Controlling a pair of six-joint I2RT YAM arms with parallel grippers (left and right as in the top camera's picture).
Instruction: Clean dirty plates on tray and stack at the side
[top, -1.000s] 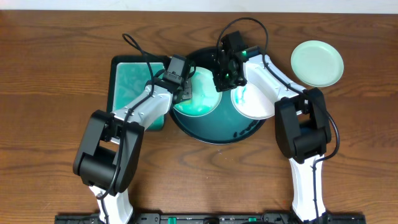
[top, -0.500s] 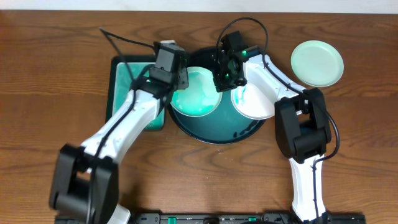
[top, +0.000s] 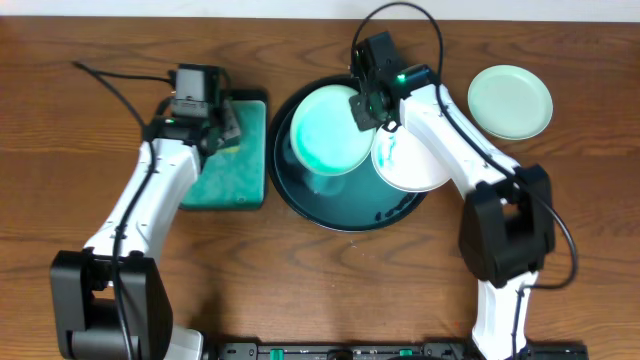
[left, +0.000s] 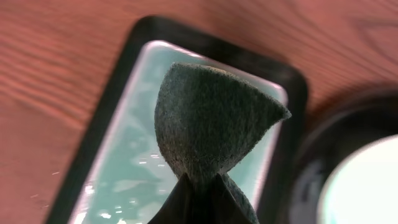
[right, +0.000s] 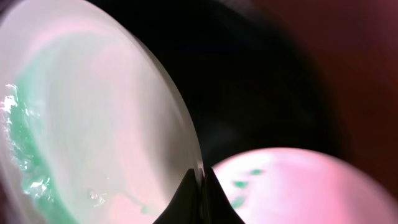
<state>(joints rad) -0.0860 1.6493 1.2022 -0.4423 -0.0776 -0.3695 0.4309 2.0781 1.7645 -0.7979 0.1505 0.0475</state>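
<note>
The round black-rimmed tray (top: 330, 213) sits mid-table. My right gripper (top: 364, 108) is shut on the rim of a mint-green plate (top: 325, 130) with teal smears and holds it tilted over the tray; the plate fills the left of the right wrist view (right: 93, 112). A white plate (top: 410, 165) with teal spots lies in the tray's right side and shows at lower right in the right wrist view (right: 298, 186). Another mint-green plate (top: 510, 102) lies on the bare wood at the right. My left gripper (top: 213, 128) is shut on a dark sponge (left: 211, 121) over the rectangular teal tray (top: 225, 185).
The rectangular teal tray (left: 118, 168) with wet teal liquid stands left of the round tray, touching its rim. Cables loop from both wrists at the table's far side. Bare wood tabletop (top: 560, 220) lies to the right and front.
My left arm has swung left with the sponge, off the mint-green plate to above the rectangular tray. My right gripper has lifted the plate a little, still holding its rim.
</note>
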